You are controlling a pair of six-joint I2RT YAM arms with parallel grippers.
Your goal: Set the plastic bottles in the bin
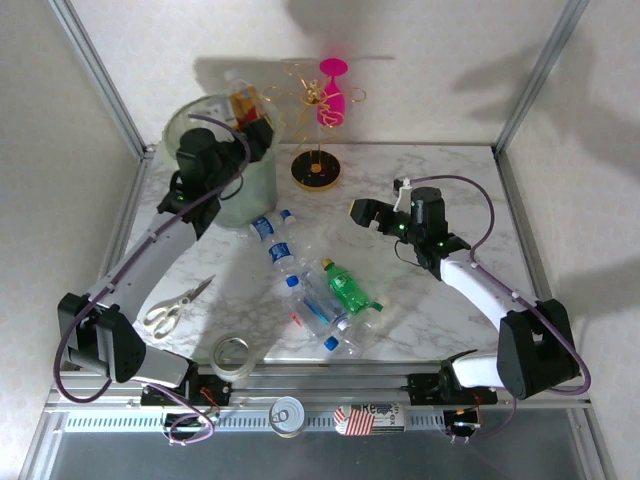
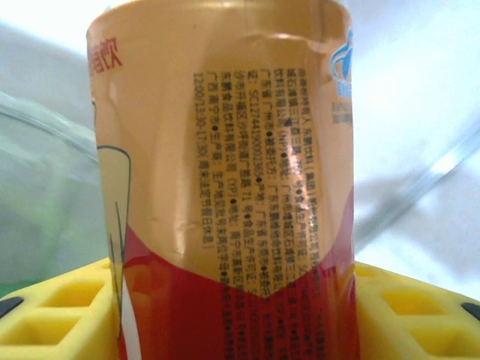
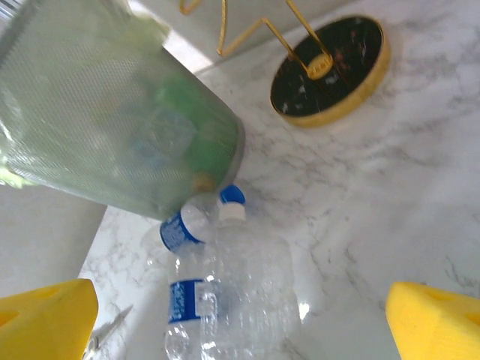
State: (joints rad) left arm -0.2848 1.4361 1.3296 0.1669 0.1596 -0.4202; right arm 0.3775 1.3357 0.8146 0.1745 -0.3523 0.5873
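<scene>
Marble (image 1: 450, 190) open right of bottles (image 1: 320, 295); red-labelled bottle (image 2: 232, 187) seemingly above bin rim (image 1: 172, 125).

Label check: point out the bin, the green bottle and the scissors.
bin (image 1: 256, 196): top view, front wall.
green bottle (image 1: 349, 290): top view, body.
scissors (image 1: 186, 298): top view, near pivot.

The top view looks down from high behind the near edge over the whole desk (image 1: 450, 190). The left wrist view faces an orange-labelled bottle (image 2: 232, 187) at very close range. The right wrist view tilts down nearer the desk, sharing the bin (image 3: 112, 112), clear bottles (image 3: 225, 292) and stand base (image 3: 330, 71) with the top view.
</scene>
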